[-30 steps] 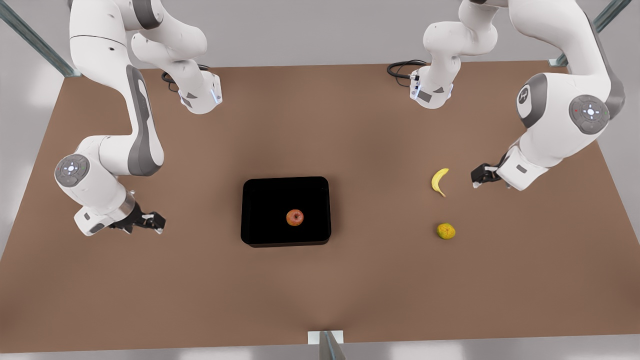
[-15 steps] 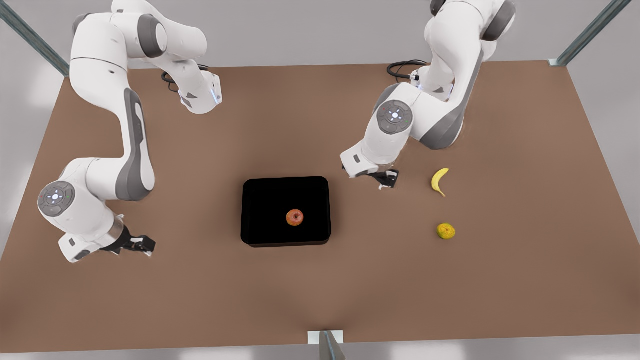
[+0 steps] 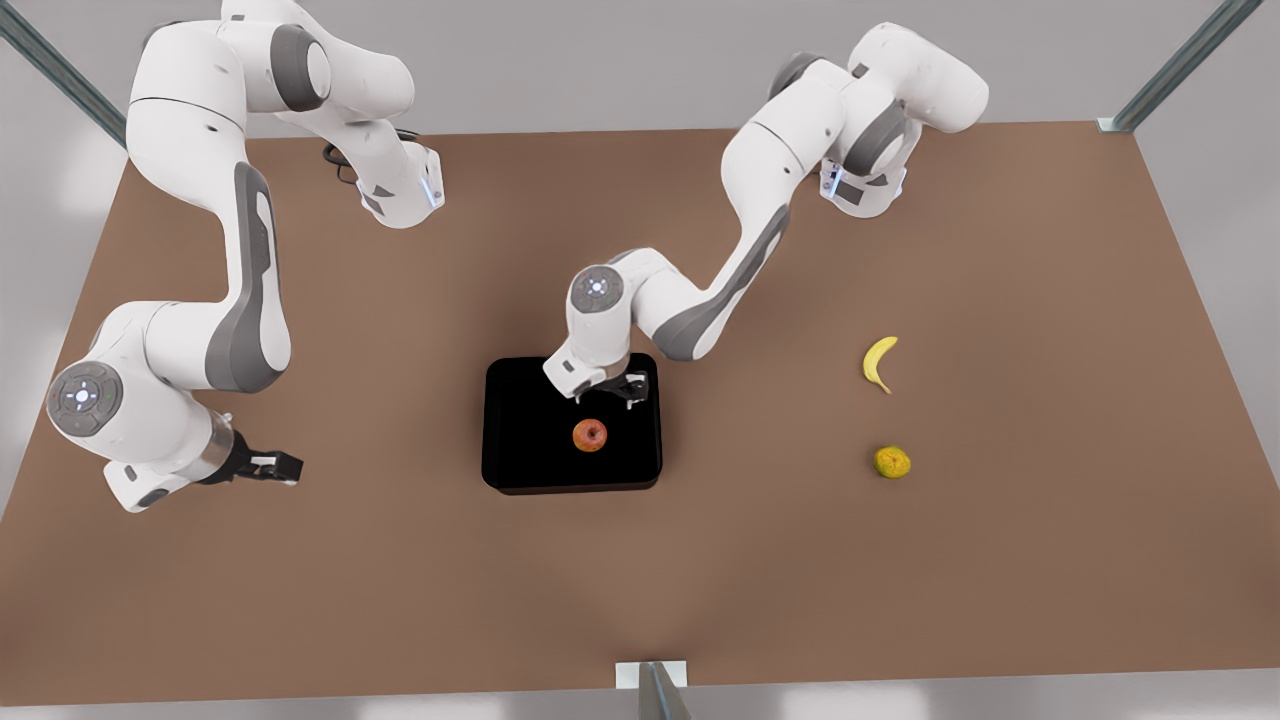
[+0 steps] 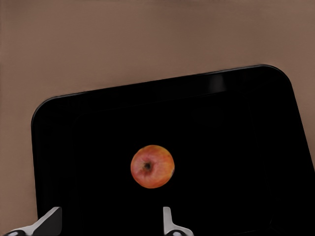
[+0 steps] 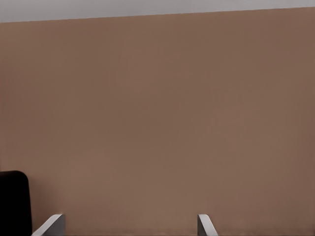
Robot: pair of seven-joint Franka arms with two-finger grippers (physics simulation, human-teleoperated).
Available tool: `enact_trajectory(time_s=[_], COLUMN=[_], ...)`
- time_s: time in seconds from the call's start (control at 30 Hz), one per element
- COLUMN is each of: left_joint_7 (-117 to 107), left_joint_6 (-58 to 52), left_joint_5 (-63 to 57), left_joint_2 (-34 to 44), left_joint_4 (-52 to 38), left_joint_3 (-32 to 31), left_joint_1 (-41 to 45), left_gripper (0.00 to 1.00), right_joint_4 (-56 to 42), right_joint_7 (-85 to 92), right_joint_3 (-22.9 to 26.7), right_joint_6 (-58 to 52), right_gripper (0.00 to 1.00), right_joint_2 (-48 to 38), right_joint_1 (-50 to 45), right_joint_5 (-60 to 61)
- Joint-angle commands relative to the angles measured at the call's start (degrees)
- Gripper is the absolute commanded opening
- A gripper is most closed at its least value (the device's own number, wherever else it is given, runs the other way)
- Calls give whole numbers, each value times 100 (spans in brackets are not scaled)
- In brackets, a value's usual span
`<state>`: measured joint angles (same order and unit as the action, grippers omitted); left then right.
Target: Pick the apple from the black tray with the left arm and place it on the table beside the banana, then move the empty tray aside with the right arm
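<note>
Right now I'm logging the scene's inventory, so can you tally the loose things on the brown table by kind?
Small round red-orange apple, lying in the tray: 1
Curved bright yellow banana: 1
Round yellow-green bumpy fruit: 1
Glossy black rectangular tray: 1
Total: 4 loose things, 3 of them fruit

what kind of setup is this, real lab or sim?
Likely a simulated tabletop bench: a bare brown table, two white arms mounted at its far edge, and props only: black tray, apple, banana, round yellow-green fruit.
</note>
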<state>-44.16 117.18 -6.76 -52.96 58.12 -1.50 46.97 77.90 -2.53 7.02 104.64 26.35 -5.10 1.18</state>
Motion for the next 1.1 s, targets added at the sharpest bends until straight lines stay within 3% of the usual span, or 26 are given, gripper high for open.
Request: enact_trajectory(time_s=[0.0, 0.27, 1.07], left_joint_7=[-3020, -2554, -2079], left_joint_6=[762, 1343, 1764], left_joint_5=[-36, -176, -431], left_joint_2=[-153, -848, -1226], left_joint_4=[-11, -600, -266], left_joint_3=[62, 141, 132], left_joint_1=[5, 84, 242], left_gripper=[100, 100, 100], right_joint_4=[-3, -3, -3], right_joint_7=[-1, -1, -1], right_joint_3=[1, 1, 1], right_joint_6=[-93, -93, -93], right_gripper=[100, 100, 100], right_joint_2=[-7, -7, -7], right_joint_1=[0, 0, 9], right_joint_5=[5, 5, 5])
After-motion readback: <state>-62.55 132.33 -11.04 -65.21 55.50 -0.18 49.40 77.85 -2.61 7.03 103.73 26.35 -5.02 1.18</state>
